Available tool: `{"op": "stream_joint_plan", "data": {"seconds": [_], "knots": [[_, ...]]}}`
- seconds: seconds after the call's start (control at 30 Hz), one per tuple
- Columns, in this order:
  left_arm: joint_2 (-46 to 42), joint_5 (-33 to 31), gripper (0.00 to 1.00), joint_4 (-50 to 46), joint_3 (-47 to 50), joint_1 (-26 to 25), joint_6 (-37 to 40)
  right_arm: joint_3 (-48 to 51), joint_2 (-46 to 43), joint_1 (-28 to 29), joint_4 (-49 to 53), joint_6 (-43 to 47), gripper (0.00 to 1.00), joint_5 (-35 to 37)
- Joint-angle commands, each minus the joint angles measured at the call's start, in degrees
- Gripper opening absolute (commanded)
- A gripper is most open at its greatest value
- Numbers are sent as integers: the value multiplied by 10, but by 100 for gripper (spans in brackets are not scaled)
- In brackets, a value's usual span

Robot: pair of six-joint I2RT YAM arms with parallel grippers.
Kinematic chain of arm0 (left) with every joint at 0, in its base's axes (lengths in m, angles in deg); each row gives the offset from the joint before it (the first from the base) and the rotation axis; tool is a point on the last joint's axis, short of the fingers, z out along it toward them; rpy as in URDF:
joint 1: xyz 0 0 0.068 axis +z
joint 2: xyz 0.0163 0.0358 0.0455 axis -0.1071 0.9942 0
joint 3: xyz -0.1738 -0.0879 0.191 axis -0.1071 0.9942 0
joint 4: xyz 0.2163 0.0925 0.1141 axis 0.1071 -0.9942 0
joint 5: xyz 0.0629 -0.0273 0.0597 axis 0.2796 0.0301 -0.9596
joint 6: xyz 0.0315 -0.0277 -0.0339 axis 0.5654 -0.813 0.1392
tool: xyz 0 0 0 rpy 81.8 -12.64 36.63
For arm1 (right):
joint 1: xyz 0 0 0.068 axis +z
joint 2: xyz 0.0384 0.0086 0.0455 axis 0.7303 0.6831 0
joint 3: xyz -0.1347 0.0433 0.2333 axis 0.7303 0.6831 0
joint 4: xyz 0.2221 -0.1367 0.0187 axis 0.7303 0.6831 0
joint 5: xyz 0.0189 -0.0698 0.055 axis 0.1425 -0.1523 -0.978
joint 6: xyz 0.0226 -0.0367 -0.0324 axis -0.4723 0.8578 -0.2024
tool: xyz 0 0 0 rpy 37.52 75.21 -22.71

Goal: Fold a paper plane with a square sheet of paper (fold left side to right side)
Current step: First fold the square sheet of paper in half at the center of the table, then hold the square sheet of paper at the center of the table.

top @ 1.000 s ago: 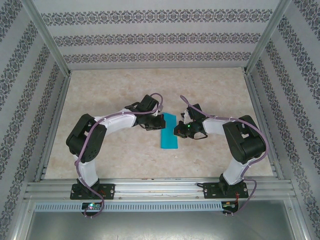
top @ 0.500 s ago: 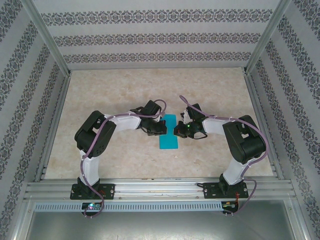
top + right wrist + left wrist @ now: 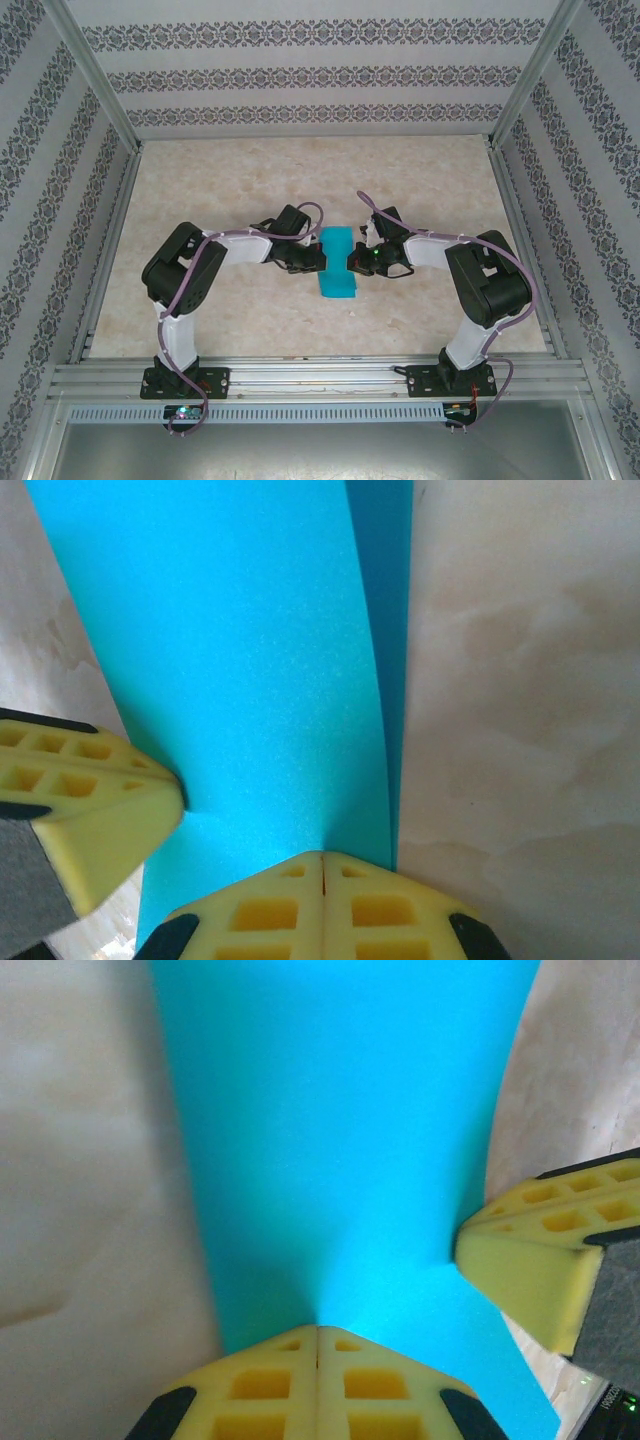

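Observation:
The square sheet of paper (image 3: 337, 272) lies on the table as a narrow teal strip, folded double, between the two arms. My left gripper (image 3: 319, 258) is shut, its closed yellow tips (image 3: 318, 1328) pressing on the paper (image 3: 340, 1140) from the left. Opposite it my right gripper (image 3: 352, 262) is shut too, its tips (image 3: 322, 855) down on the paper (image 3: 240, 660) near the right edge, where a darker lower layer (image 3: 396, 630) peeks out. Each wrist view catches the other arm's fingers (image 3: 530, 1250) (image 3: 90, 800) on the sheet.
The beige marbled tabletop (image 3: 240, 180) spreads around the paper, with patterned walls at the back and sides. A metal rail (image 3: 320, 378) runs along the near edge by the arm bases.
My left arm has lowered its gripper onto the paper's left side. The right gripper has stayed in place. The paper has straightened slightly.

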Motion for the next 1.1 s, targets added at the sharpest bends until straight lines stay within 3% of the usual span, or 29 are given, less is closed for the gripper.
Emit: {"op": "stream_joint_plan", "data": {"seconds": [0.0, 0.3, 0.57, 1.07], "knots": [[-25, -50, 3, -48, 28, 31, 27, 11, 19, 0, 63, 11, 0, 47], [-84, -18, 0, -27, 23, 8, 25, 9, 13, 0, 63, 10, 0, 44], [-23, 10, 0, 2, -26, -29, 2, 7, 19, 3, 62, 10, 0, 43], [27, -9, 0, -22, -24, -31, 3, 1, 12, 6, 63, 9, 0, 37]]}}
